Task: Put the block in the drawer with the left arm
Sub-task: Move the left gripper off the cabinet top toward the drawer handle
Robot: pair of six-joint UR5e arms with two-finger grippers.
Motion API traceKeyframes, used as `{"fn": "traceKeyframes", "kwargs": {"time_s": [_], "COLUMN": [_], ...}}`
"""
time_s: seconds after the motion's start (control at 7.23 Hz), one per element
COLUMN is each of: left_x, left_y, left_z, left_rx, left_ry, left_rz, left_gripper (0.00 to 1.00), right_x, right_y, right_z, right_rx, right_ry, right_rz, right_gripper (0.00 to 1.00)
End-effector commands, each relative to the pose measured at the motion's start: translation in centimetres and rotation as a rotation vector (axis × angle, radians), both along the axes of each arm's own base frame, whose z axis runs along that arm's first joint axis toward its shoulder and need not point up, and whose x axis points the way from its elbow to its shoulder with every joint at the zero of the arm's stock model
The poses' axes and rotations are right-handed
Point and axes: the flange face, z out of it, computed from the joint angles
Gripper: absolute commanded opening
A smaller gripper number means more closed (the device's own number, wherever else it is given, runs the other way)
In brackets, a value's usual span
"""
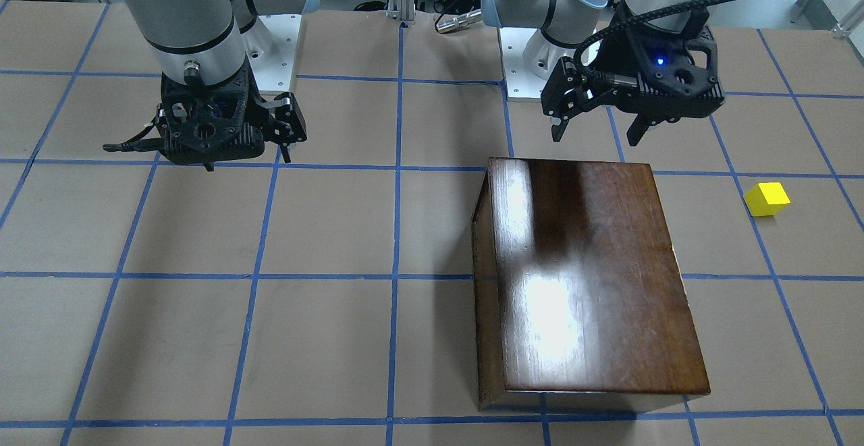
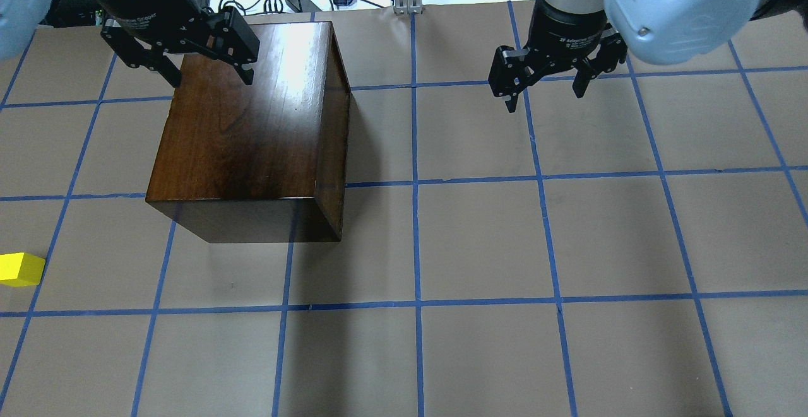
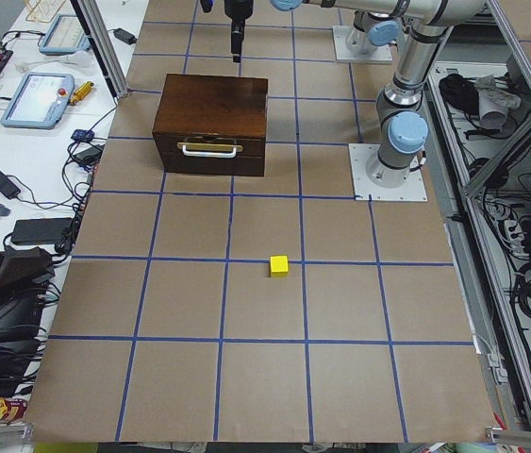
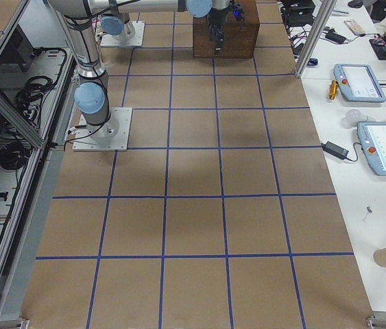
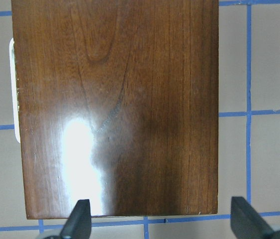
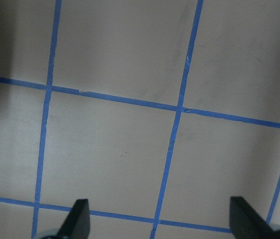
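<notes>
You see the left gripper (image 2: 211,79) hanging fingers-down above one end of the wooden box (image 2: 252,127), jaws spread wide and empty. The yellow block (image 2: 21,269) sits on the table (image 2: 480,240), well apart from the box, whose drawer (image 3: 210,159) is closed. The right gripper (image 2: 543,98) hangs spread too.

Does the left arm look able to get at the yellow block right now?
Probably yes. The left gripper hangs open over the edge of the wooden box, and the block sits alone on the table on that arm's side, apart from the box, with nothing between them.
</notes>
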Motion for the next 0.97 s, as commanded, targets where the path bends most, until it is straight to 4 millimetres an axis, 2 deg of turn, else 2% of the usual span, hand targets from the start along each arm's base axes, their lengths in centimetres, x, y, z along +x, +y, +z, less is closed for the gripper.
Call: {"fn": "traceKeyframes", "kwargs": {"time_s": [0.0, 0.14, 0.28, 0.55, 0.69, 0.83], "left_x": [2.9, 6.2, 9.9, 18.7, 22.3, 24.7], "left_y": [-1.0, -2.0, -2.9, -4.2, -5.0, -5.5], "left_z": [-1.1, -2.1, -3.8, -7.2, -9.0, -10.0], "left_rx": [0.036, 0.063, 0.092, 0.144, 0.163, 0.168], "left_ry": [0.004, 0.018, 0.018, 0.038, 0.054, 0.067], "left_rz": [0.058, 0.107, 0.065, 0.071, 0.025, 0.005], "left_gripper": [1.0, 1.0, 1.0, 1.0, 1.0, 1.0], "right_x": [0.0, 0.0, 0.0, 0.0, 0.0, 0.0], "right_y": [0.0, 0.0, 0.0, 0.0, 0.0, 0.0], "right_z": [0.0, 0.0, 0.0, 0.0, 0.0, 0.0], "right_rx": [0.0, 0.0, 0.0, 0.0, 0.0, 0.0], "right_ry": [0.0, 0.0, 0.0, 0.0, 0.0, 0.0], "right_rz": [0.0, -0.001, -0.001, -0.001, 0.0, -0.001], "right_gripper": [1.0, 1.0, 1.0, 1.0, 1.0, 1.0]}}
